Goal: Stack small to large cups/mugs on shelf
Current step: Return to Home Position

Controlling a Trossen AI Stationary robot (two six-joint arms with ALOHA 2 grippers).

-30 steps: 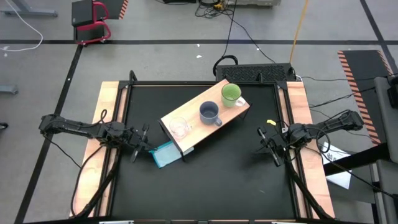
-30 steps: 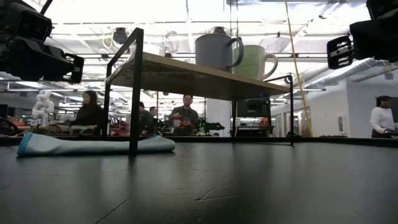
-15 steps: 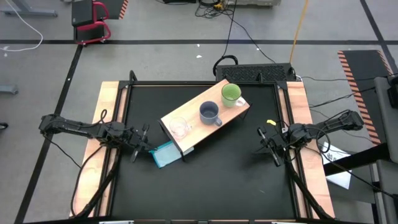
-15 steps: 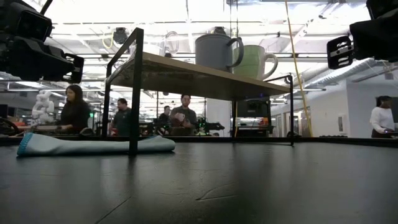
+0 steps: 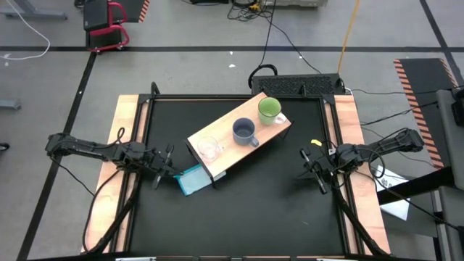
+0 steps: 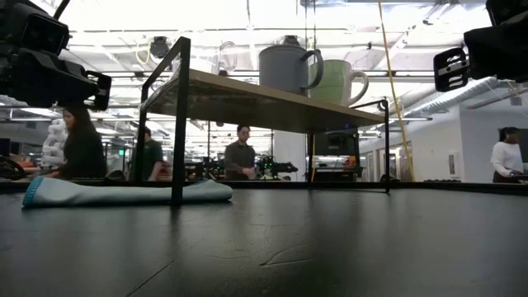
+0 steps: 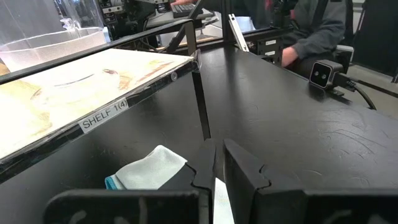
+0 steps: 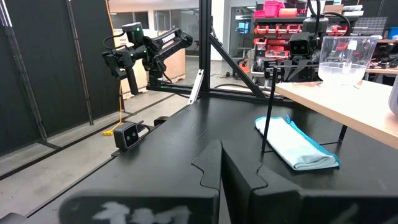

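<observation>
The light-wood shelf (image 5: 239, 138) stands slantwise mid-table on black metal legs (image 6: 177, 124). Three vessels stand on their bases in a row on its top. The clear glass cup (image 5: 209, 148) is at the near-left end, the grey-blue mug (image 5: 244, 132) in the middle, and the light-green mug (image 5: 270, 109) at the far-right end. My left gripper (image 5: 162, 167) is shut and empty, hovering left of the shelf. My right gripper (image 5: 313, 169) is shut and empty, hovering right of it. Both hover above the table in the low view.
A folded teal cloth (image 5: 192, 179) lies on the black table by the shelf's near-left leg, close in front of my left gripper; it also shows in the left wrist view (image 7: 149, 168). A small camera (image 8: 127, 134) sits at the table's near edge. People move in the room behind.
</observation>
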